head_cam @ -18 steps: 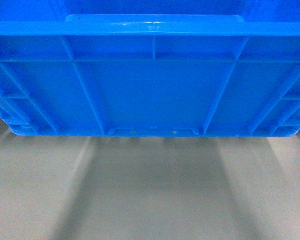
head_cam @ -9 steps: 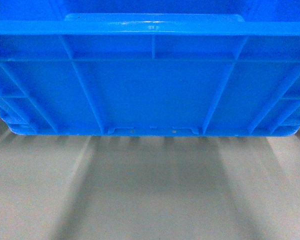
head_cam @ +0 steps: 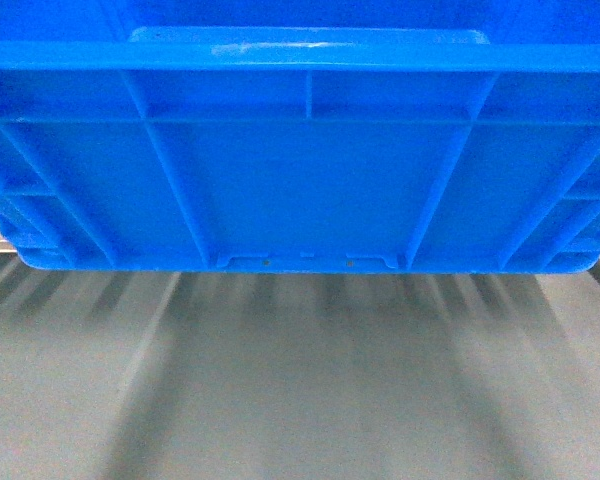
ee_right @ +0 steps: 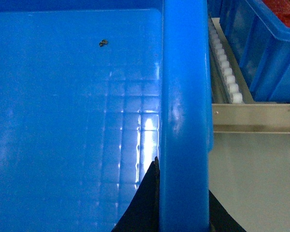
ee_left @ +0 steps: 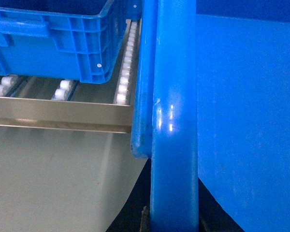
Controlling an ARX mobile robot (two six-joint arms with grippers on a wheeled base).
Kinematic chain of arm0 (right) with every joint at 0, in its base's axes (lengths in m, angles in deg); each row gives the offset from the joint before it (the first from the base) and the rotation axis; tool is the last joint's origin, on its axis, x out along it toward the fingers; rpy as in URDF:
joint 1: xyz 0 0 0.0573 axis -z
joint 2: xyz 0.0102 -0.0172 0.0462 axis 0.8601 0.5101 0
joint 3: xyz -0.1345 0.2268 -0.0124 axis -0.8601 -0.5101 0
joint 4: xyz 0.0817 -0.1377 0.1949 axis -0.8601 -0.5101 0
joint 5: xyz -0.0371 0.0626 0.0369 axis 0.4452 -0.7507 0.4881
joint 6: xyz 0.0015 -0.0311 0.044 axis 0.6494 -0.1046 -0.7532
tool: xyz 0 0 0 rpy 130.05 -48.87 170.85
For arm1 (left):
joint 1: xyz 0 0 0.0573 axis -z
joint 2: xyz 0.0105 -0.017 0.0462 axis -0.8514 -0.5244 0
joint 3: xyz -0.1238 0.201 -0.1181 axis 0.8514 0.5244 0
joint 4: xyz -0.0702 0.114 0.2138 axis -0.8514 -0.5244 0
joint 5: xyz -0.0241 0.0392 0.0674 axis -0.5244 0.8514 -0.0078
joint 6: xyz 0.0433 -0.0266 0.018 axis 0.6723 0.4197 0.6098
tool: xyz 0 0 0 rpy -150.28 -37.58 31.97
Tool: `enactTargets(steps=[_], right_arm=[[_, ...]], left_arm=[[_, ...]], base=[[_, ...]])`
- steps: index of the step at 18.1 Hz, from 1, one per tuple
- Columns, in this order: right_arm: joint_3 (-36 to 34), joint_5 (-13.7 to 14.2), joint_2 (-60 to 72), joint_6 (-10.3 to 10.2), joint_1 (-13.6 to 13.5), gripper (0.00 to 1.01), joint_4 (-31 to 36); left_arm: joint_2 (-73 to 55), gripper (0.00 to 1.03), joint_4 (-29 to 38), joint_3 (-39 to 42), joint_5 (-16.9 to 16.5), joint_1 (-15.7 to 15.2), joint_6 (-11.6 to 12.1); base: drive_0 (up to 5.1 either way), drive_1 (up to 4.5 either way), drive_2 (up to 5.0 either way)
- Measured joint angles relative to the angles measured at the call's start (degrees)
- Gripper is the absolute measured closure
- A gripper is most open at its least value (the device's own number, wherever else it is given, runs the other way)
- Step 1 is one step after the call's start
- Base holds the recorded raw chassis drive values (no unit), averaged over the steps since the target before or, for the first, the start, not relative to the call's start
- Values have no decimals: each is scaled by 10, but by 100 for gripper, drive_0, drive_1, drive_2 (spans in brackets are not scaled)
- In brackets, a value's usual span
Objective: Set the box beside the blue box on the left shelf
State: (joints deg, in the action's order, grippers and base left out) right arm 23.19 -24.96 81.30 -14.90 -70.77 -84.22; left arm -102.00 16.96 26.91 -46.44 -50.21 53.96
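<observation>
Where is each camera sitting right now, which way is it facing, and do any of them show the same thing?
Head: on the robot, facing forward and down at the box side wall and grey floor; no arm visible.
Left wrist: beside the box's left rim, facing the left shelf and a neighbouring blue crate; dark gripper parts at the bottom edge.
Right wrist: beside the box's right rim, facing its interior and another crate; dark gripper parts below.
All three share the box.

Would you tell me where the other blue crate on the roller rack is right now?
In the left wrist view, that crate sits on the roller rack at upper left, left of the carried box's rim.
</observation>
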Motion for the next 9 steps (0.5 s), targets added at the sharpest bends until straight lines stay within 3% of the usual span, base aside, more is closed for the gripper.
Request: enactTargets(steps=[2, 9], right_arm=[[0, 0, 0, 0, 0, 93, 0], [0, 0, 0, 0, -1, 93, 1]], left_arm=[[0, 97, -1, 0, 0, 0, 0], [-1, 97, 0, 0, 0, -1, 0]], base=[[8, 413, -397], [331, 169, -486]])
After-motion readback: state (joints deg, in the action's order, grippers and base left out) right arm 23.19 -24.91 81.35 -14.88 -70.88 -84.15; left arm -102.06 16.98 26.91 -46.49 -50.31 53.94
